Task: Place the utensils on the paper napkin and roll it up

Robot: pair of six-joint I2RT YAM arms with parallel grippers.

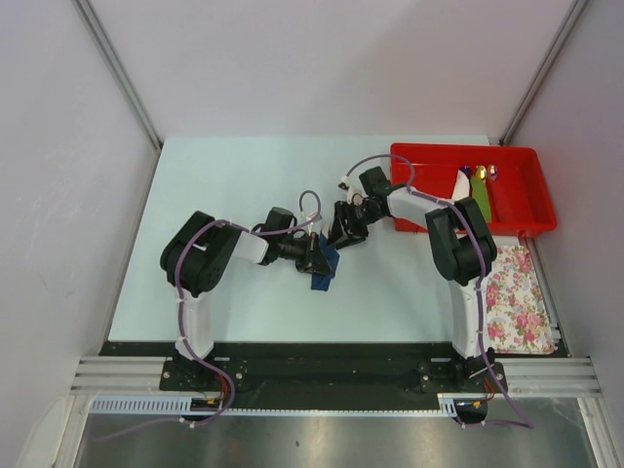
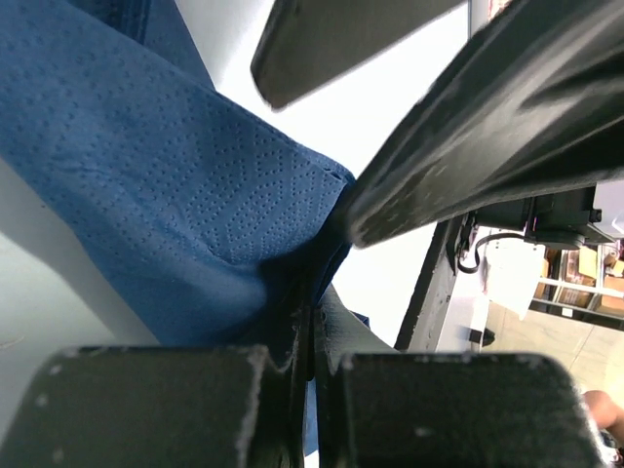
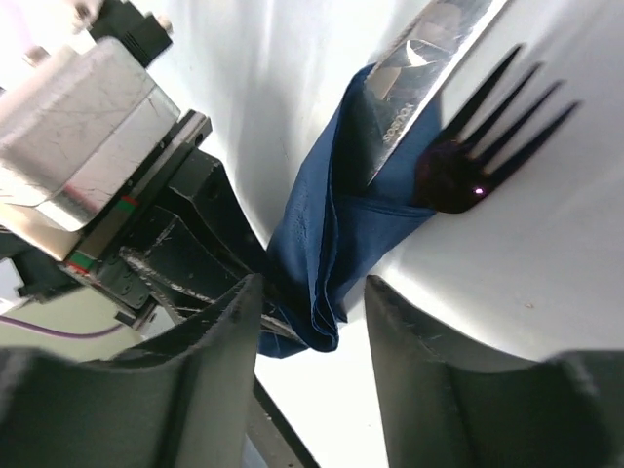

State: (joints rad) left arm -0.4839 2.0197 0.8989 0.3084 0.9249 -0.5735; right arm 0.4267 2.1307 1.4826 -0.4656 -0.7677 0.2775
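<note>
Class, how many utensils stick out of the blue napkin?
2: a knife and, beside it, a dark fork, both at one end of the napkin; more may be hidden inside.

Tight at the centre, room to the left
At mid-table the left gripper [image 1: 315, 257], clamped on the napkin [image 1: 322, 281], and the right gripper [image 1: 339, 237], jaws apart astride its end, almost touch; the fork [image 3: 468, 166] and knife [image 3: 429, 68] jut from its far end. The tray [image 1: 526, 230] and cloth [image 1: 517, 292] take the right side, walls [image 1: 58, 195] close both flanks. Bare mat [image 1: 214, 185] lies left and toward the far edge
</note>
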